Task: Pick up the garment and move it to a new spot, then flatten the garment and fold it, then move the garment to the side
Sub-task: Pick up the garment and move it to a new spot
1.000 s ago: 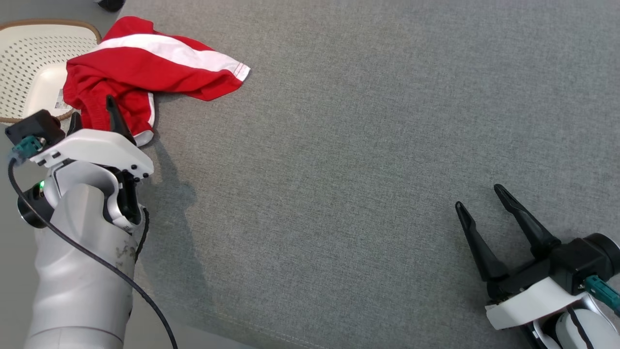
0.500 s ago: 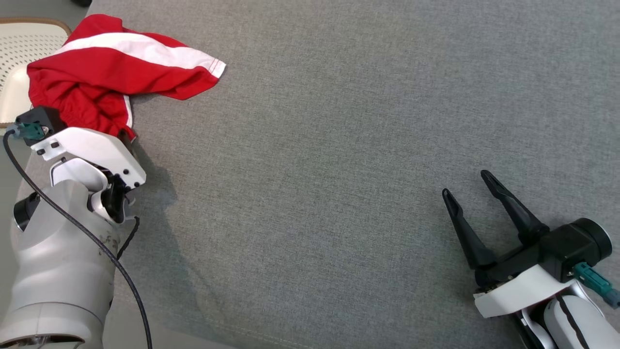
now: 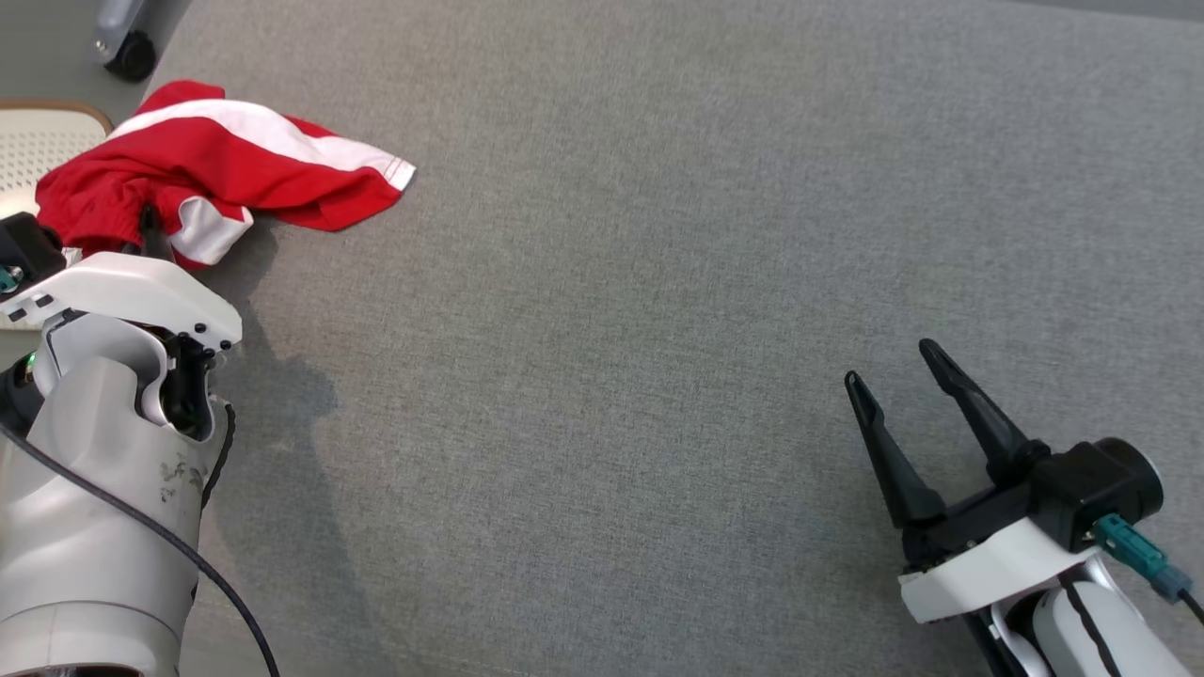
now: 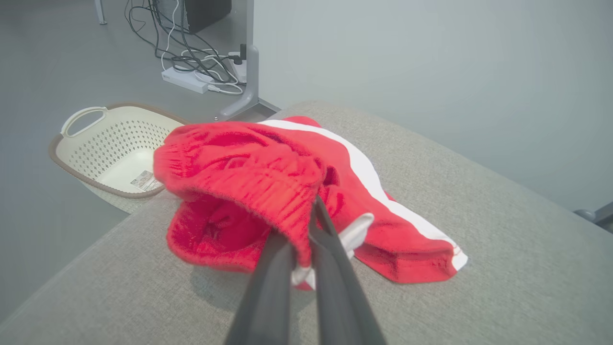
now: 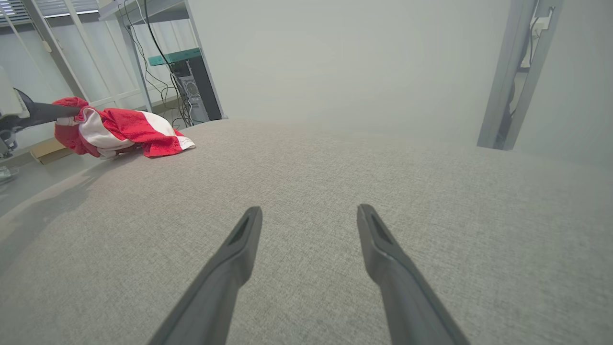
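The garment (image 3: 254, 169), red shorts with a white stripe, lies crumpled at the far left corner of the grey padded table (image 3: 611, 282). My left gripper (image 3: 149, 226) is shut on its near edge. In the left wrist view the two dark fingers (image 4: 330, 249) pinch the gathered red waistband of the garment (image 4: 249, 167), which is lifted and bunched there. My right gripper (image 3: 889, 365) rests open low at the near right, far from the cloth. Between the spread fingers of the right gripper (image 5: 309, 211) is only bare table, and the garment (image 5: 124, 129) shows far to the left.
A cream perforated laundry basket (image 4: 110, 143) stands on the floor beyond the table's left edge, also seen as the basket (image 3: 38, 150). A caster wheel (image 3: 132, 61) is past the far left corner. Cables and a power strip (image 4: 191, 79) lie on the floor behind.
My left gripper has closed on the garment's near edge, and that edge is now bunched and turned up with white showing. The head camera has shifted. The right gripper stays open.
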{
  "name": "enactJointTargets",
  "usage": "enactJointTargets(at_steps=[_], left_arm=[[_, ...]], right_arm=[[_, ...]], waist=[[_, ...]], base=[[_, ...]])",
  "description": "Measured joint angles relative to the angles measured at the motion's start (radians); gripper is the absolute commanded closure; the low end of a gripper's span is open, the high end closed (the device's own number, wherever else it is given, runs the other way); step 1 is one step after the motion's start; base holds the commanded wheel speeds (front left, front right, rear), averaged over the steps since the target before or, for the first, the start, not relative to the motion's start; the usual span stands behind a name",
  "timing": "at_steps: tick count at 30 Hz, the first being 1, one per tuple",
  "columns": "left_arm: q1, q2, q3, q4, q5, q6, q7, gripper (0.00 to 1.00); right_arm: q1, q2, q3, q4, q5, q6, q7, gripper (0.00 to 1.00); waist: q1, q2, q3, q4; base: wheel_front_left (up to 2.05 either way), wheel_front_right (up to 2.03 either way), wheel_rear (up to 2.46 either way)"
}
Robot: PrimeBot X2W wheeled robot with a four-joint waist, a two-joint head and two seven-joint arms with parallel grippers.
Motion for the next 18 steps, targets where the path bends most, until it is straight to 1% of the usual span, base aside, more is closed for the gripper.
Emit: enactJointTargets(at_steps=[3,9,11,12,18], left_arm=[[0.009,-0.006,0.011,-0.03,-0.02,-0.038,-0.034,1.0],[0.024,-0.019,0.011,-0.13,-0.038,-0.074,-0.066,1.0],[0.045,-0.035,0.009,-0.17,-0.046,-0.083,-0.07,1.0],[0.068,-0.05,0.005,-0.213,-0.057,-0.086,-0.07,1.0],[0.146,-0.072,-0.027,-0.354,-0.063,-0.091,-0.02,1.0]], right_arm=[[0.018,0.024,-0.007,0.007,0.0,0.0,0.0,0.0],[0.057,0.076,-0.032,0.021,0.0,0.0,0.0,0.0],[0.073,0.092,-0.048,0.024,0.0,0.0,0.0,0.0],[0.092,0.105,-0.067,0.027,0.0,0.0,0.0,0.0],[0.149,0.131,-0.114,0.031,-0.002,0.0,0.0,0.0]], waist=[[0.0,0.0,-0.032,-0.009],[0.0,0.0,-0.115,-0.035],[0.0,0.0,-0.146,-0.047],[0.0,0.0,-0.177,-0.062],[0.0,0.0,-0.26,-0.124]], base=[[0.0,0.0,0.0],[0.0,0.0,0.0],[0.0,0.0,0.0],[0.0,0.0,0.0],[0.0,0.0,0.0]])
